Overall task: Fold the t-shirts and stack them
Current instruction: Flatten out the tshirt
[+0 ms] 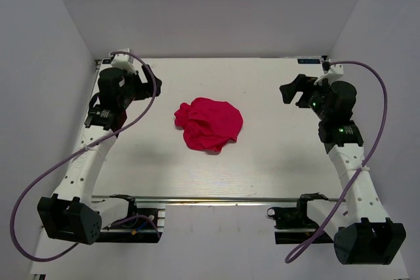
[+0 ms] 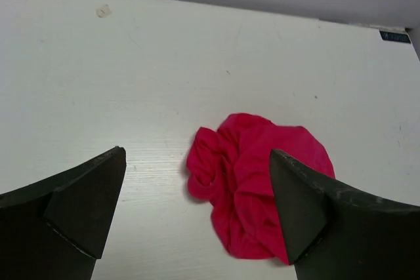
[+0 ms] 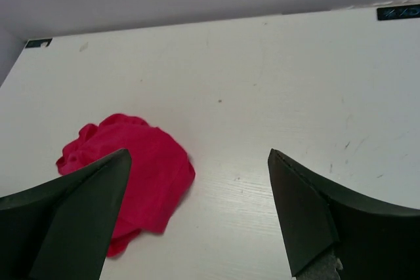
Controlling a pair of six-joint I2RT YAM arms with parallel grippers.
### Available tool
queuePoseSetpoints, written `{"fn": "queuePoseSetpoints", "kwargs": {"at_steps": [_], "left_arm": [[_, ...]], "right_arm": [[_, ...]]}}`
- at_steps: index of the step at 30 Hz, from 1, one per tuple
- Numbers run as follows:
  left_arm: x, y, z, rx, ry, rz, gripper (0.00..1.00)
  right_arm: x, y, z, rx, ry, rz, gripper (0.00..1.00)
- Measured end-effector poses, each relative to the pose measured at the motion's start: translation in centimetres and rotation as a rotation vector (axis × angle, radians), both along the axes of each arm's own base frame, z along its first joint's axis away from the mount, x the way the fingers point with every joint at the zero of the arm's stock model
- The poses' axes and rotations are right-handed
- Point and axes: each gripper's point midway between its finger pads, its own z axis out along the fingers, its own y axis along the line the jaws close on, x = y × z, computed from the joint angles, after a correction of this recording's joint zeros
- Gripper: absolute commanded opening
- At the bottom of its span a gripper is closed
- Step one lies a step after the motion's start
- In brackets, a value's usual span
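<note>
I see my left gripper and right gripper with fingers wide apart, holding nothing. The pink t-shirt (all scrunched up) lies out past both fingertips.

We find the t-shirt lying on the middle of the table, between the left gripper and the right gripper, well apart from both.

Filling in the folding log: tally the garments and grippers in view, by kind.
Crumpled crimson-pink cloth t-shirt: 1
Black two-finger grippers, both open: 2 (left gripper, right gripper)
Total: 3
</note>
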Motion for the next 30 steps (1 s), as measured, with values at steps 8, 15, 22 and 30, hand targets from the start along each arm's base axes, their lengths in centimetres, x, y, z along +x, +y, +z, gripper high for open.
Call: {"fn": "queuePoseSetpoints", "kwargs": {"at_steps": [8, 15, 22, 30], "left_arm": [[-1.5, -5.4, -3.6, -0.076, 0.091, -0.287, 1.00], [-3.0, -12.7, -13.7, -0.087, 0.356, -0.485, 0.97], [-5.6, -16.6, -20.8, -0.012, 0.557, -0.558, 0.81], [-3.1, -16.2, -22.2, 0.059, 0.566, -0.437, 0.73]], "right_arm": [[-0.6, 2.5, -3.1, 0.068, 0.113, 0.129, 0.90], [0.5, 4.4, -11.6, 0.133, 0.402, 0.221, 0.90], [0.0, 6.3, -18.1, 0.152, 0.607, 0.268, 0.90], [-0.4, 10.0, -22.8, 0.105, 0.748, 0.344, 0.90]]}}
